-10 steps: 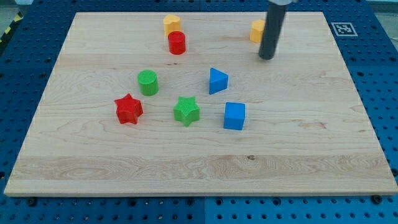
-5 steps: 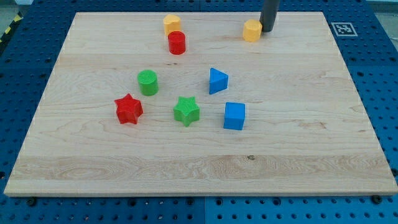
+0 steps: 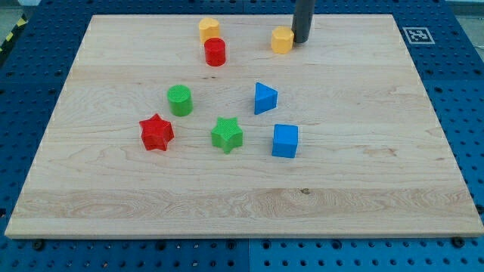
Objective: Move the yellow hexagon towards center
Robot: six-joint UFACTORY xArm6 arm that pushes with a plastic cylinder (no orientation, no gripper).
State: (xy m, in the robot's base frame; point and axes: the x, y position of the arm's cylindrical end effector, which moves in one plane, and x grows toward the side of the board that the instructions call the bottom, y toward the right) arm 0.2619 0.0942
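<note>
The yellow hexagon sits near the view's top edge of the table, a little to the view's right of the middle line. My tip stands just beside it on the view's right, touching or all but touching its side; the dark rod rises straight up and out of the view's top. There is no pincer on this arm, only the rod, so nothing opens, closes or grips.

To the view's left of the hexagon, also near the top edge, is a second yellow block, its shape hard to make out. The red cylinder lies just below it, touching or nearly so. Both are apart from the hexagon.

Lower down, around the middle of the table, the blue triangle lies below the hexagon and well apart from it. The blue cube sits just below the triangle, slightly to the view's right. The green star lies to the view's left of the cube. Further left the green cylinder stands a little higher in the view, and the red star lies below it, toward the view's left.

At the table's upper right corner a black and white marker tag shows. The table rests on a blue pegboard surface.
</note>
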